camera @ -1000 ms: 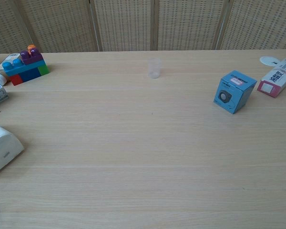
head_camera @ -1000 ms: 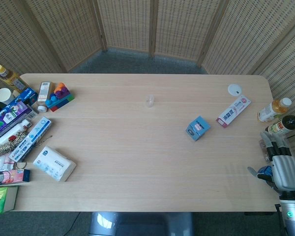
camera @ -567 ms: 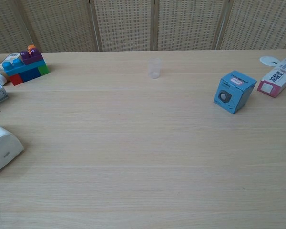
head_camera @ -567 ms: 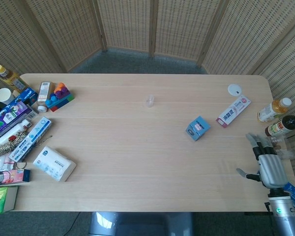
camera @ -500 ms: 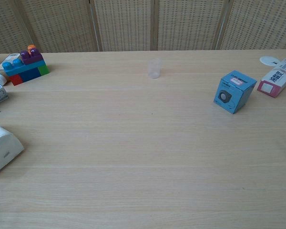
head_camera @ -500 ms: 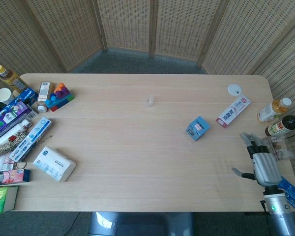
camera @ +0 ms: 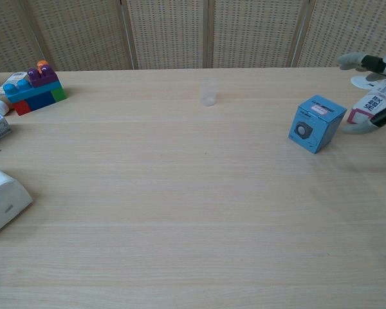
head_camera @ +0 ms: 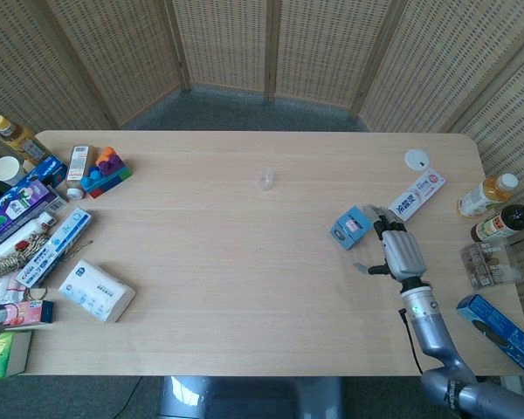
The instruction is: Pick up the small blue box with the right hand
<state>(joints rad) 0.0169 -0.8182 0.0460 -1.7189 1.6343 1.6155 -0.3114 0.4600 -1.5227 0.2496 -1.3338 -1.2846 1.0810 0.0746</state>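
Note:
The small blue box [head_camera: 351, 227] sits on the table right of centre, resting flat and turned at an angle, with a round grey mark on one face; the chest view shows the small blue box [camera: 316, 123] at the right. My right hand [head_camera: 396, 249] hovers just right of the box with its fingers spread and nothing in them, close beside the box without touching it. At the chest view's right edge only the right hand's fingertips [camera: 368, 62] show. My left hand is outside both views but for a fingertip at the head view's left edge.
A pink-and-white toothpaste box [head_camera: 414, 197] and a white lid [head_camera: 417, 159] lie behind the hand. Bottles [head_camera: 486, 194] and a blue carton [head_camera: 499, 327] stand off the right edge. A clear cup [head_camera: 265, 180] stands mid-table. Toy blocks [head_camera: 105, 170], a tissue pack [head_camera: 95, 290] and cartons crowd the left.
My right hand has swept from beyond the table's right edge leftward over the table to just beside the blue box. The box has not moved.

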